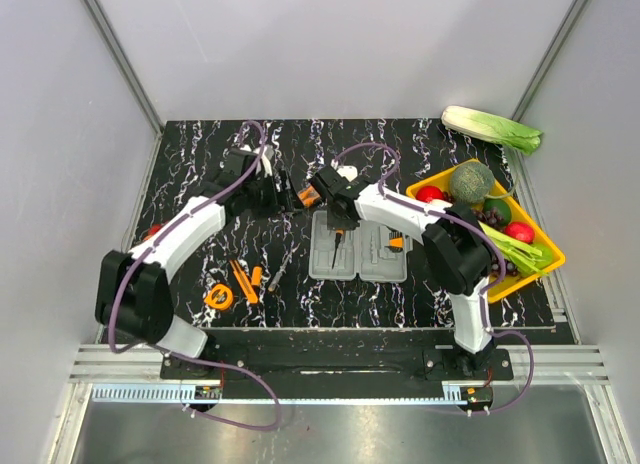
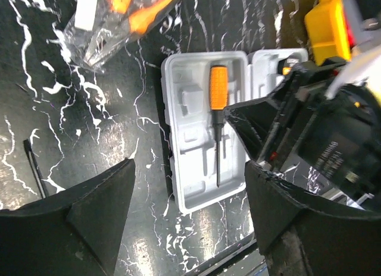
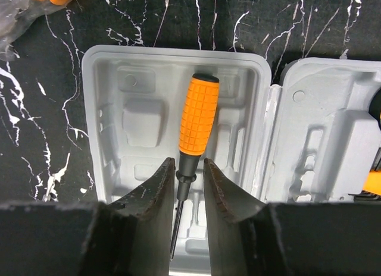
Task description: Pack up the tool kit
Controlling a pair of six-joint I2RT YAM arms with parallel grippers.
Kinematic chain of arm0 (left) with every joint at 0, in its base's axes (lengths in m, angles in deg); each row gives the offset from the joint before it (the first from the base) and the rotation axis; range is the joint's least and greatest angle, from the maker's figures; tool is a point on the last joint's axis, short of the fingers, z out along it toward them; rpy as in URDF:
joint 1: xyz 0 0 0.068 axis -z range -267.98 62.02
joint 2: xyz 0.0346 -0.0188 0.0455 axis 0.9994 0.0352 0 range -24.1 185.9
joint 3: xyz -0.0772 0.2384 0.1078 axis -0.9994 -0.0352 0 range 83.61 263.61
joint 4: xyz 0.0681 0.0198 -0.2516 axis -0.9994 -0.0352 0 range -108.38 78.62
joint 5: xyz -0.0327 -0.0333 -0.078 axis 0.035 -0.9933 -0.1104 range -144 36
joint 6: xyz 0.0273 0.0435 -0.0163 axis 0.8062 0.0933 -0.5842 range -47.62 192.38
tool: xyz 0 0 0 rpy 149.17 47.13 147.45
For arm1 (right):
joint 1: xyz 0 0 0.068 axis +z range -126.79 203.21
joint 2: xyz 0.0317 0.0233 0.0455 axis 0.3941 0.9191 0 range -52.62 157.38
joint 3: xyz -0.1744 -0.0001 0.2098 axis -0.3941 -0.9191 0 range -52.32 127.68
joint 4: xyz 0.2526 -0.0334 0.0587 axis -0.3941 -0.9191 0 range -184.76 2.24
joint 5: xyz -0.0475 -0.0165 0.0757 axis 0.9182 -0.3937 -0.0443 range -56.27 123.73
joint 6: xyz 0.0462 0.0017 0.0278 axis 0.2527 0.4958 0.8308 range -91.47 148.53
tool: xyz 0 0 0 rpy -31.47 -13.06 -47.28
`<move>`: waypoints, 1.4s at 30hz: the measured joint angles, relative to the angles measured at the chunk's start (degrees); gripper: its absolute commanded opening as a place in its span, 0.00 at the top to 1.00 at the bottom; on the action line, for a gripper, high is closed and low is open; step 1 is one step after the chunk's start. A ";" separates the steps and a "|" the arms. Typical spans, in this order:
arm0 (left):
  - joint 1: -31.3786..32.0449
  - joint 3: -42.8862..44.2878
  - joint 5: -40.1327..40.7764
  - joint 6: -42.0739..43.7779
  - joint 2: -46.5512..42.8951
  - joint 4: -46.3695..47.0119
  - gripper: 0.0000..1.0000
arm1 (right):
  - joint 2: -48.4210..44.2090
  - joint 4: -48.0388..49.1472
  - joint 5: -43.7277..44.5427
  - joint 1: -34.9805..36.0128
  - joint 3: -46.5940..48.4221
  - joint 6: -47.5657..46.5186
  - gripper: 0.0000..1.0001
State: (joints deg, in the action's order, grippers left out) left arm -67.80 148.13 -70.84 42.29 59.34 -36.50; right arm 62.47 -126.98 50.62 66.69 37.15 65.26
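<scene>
The grey case (image 1: pixel 358 254) lies open and flat on the black marbled table. An orange-and-black screwdriver (image 3: pixel 198 115) lies lengthwise in its left half (image 3: pixel 95 109), also in the left wrist view (image 2: pixel 218 88). My right gripper (image 3: pixel 189 163) hangs just above the case (image 1: pixel 340 229). Its fingers straddle the screwdriver's black neck, slightly parted, with a small gap on the right side. My left gripper (image 2: pixel 189 164) is wide open and empty, above the table at the case's far left corner (image 1: pixel 285 196). An orange tool (image 3: pixel 372 181) sits in the case's right half.
A clear bag with an orange tool (image 2: pixel 101 32) lies beyond the case. An orange tape measure (image 1: pixel 219 297), pliers (image 1: pixel 242 281) and a thin dark tool (image 1: pixel 275 276) lie left of the case. A yellow tray (image 1: pixel 540 264) of vegetables stands at the right, a cabbage (image 1: pixel 492 129) behind it.
</scene>
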 measured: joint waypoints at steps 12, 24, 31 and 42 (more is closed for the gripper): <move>1.68 -4.87 -8.02 -3.65 14.21 4.57 0.28 | 3.72 -0.92 -0.42 0.00 0.63 -0.46 0.78; 5.42 -2.01 -6.32 -5.27 20.90 3.41 0.37 | 3.69 -1.09 -0.42 0.00 0.63 -1.55 0.74; 5.40 0.81 -3.50 -5.55 20.48 0.74 0.36 | 2.93 -0.42 -0.72 0.00 -0.13 -1.66 0.68; 5.38 7.54 -0.48 -5.40 17.33 -1.36 0.37 | -4.68 0.68 -1.11 0.00 -2.80 -0.39 0.68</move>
State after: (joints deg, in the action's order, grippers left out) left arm -62.42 155.67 -71.32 36.90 76.67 -37.86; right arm 57.79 -126.30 49.50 66.69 34.35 64.87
